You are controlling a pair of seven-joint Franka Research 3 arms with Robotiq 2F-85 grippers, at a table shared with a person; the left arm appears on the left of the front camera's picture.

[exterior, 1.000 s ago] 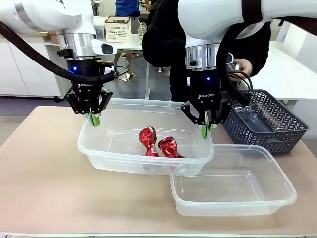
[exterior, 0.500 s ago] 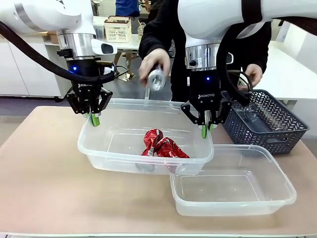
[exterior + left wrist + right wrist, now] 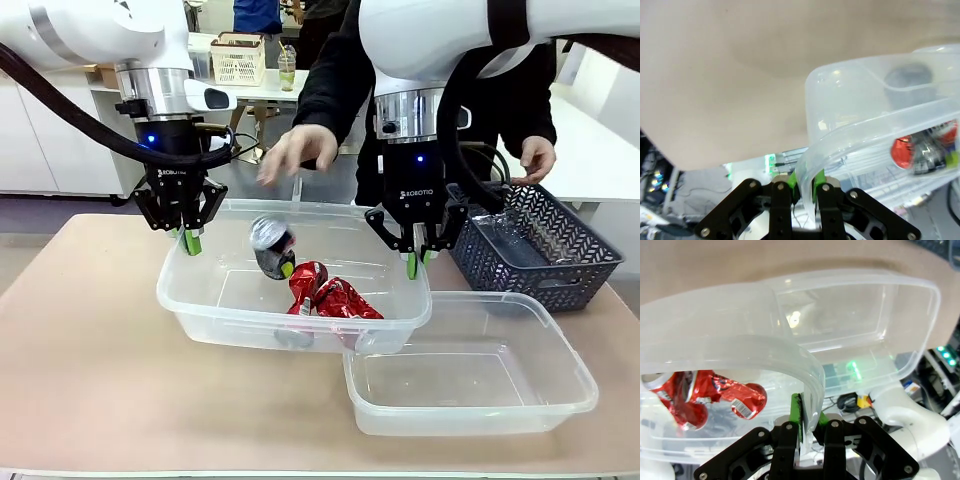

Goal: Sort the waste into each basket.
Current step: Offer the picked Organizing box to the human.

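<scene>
My left gripper [image 3: 190,240] and right gripper [image 3: 417,262] are each shut on the rolled rim of the same clear basket [image 3: 200,305], one at each end. Its right front corner overlaps the second clear basket [image 3: 585,395]. Two crushed red cans [image 3: 305,285] [image 3: 345,300] lie inside it. A silver-and-dark can [image 3: 270,245] is in mid-air just above them, below the person's open hand [image 3: 295,150]. In the left wrist view my gripper [image 3: 806,187] pinches the rim, with a red can [image 3: 900,152] showing through the wall. In the right wrist view my gripper [image 3: 808,422] clamps the rim beside the red cans [image 3: 690,390].
A dark grey lattice basket [image 3: 560,265] with clear plastic bottles [image 3: 505,235] stands at the right rear, the person's other hand [image 3: 537,158] above it. The second clear basket [image 3: 860,315] has nothing in it. Bare table [image 3: 90,350] lies to the left and front.
The person's hand came over the held basket with a silver can and let it go; it now drops inside. The red cans shifted slightly. Neither gripper moved.
</scene>
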